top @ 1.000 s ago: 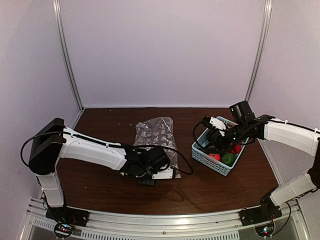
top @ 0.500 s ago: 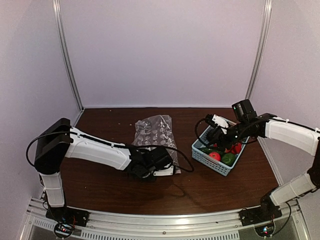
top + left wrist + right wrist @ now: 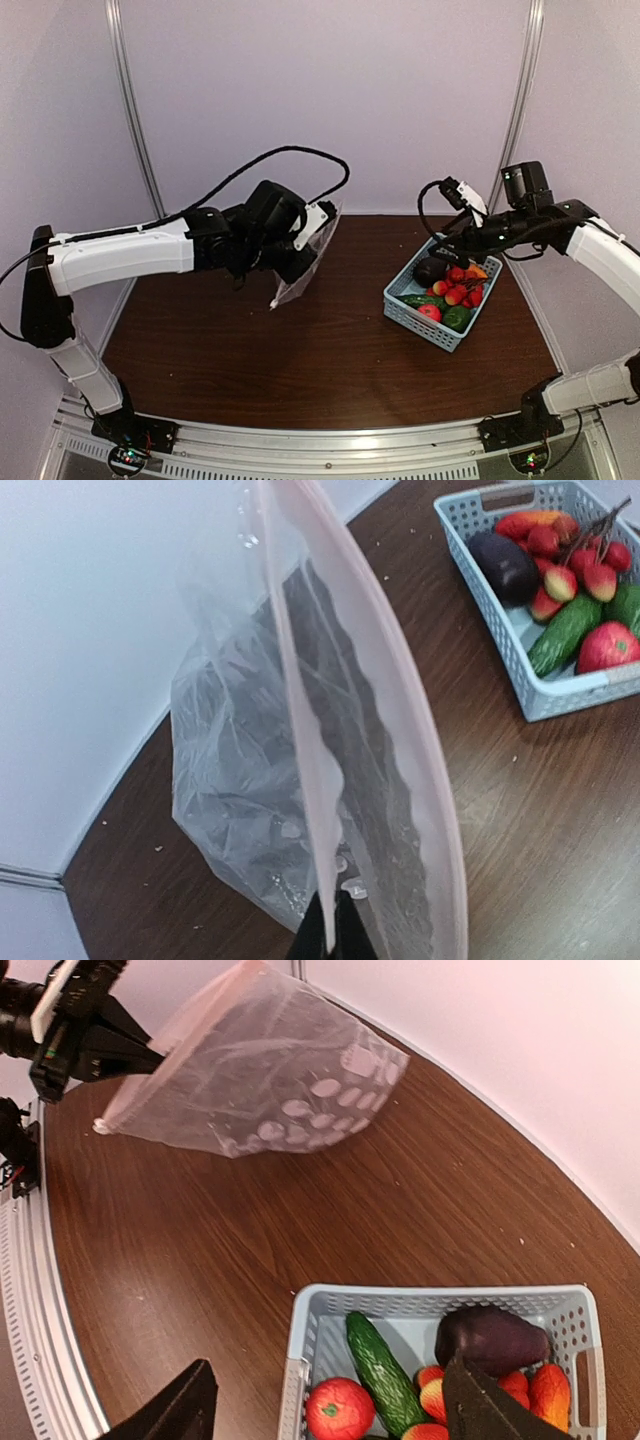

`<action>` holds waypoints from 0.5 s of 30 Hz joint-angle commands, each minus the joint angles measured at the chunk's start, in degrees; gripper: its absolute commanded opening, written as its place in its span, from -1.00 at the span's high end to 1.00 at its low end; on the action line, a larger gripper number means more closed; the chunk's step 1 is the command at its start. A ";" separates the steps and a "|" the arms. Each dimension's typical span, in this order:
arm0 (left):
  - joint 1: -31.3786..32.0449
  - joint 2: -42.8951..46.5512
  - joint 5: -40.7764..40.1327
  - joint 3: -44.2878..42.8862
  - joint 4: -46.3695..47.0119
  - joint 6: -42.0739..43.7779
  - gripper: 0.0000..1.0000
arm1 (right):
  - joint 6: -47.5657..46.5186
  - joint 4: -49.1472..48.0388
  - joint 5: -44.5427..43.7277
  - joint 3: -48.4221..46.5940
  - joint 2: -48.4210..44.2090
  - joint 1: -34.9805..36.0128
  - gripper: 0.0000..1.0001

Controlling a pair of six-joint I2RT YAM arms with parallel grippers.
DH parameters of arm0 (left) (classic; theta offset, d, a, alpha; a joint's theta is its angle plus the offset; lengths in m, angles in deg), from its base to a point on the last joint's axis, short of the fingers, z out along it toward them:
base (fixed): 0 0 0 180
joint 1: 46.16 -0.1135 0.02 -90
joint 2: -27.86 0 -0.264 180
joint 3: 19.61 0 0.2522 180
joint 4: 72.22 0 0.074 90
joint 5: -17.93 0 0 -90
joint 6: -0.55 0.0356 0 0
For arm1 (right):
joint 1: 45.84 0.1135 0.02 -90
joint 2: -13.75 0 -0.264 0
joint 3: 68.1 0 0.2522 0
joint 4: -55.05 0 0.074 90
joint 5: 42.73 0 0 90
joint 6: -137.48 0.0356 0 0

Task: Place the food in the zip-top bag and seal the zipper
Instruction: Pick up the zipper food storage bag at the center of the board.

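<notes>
My left gripper [image 3: 306,252] is shut on the zip-top bag [image 3: 290,285] and holds it in the air over the left rear of the table. In the left wrist view the fingertips [image 3: 330,932] pinch one pinkish-white zipper [image 3: 300,680] strip, and the bag [image 3: 240,780] hangs with its mouth open. The food lies in a light-blue basket [image 3: 405,305]: eggplant [image 3: 430,270], red fruit cluster [image 3: 455,290], cucumber [image 3: 420,300], tomato [image 3: 430,312], green lump [image 3: 457,318], orange-red piece [image 3: 477,272]. My right gripper [image 3: 452,225] is open and empty above the basket [image 3: 300,1360].
The brown table [image 3: 320,360] has pale walls on three sides. The basket stands at the right, near the right wall. A black cable loops above the left arm [image 3: 130,250]. A metal rail runs along the near edge.
My left arm has lifted the bag off the table up into the air toward the rear. My right gripper has risen from the basket and hangs higher above it.
</notes>
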 commanded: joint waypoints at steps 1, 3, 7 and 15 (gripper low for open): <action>-1.92 -1.87 3.49 -1.14 6.31 -16.55 1.00 | 11.00 -8.66 1.37 -2.03 3.15 6.11 -0.63; -2.69 -2.73 5.53 -1.61 9.47 -20.82 1.00 | 15.01 -10.09 1.69 -6.86 8.46 8.28 -0.75; -2.94 -3.66 7.54 -1.64 15.39 -26.90 1.00 | 24.60 -15.08 5.73 -15.35 17.79 11.95 -0.77; -3.01 -5.35 9.84 -3.61 22.59 -30.26 1.00 | 34.78 -21.23 3.74 -22.52 27.69 15.05 -0.81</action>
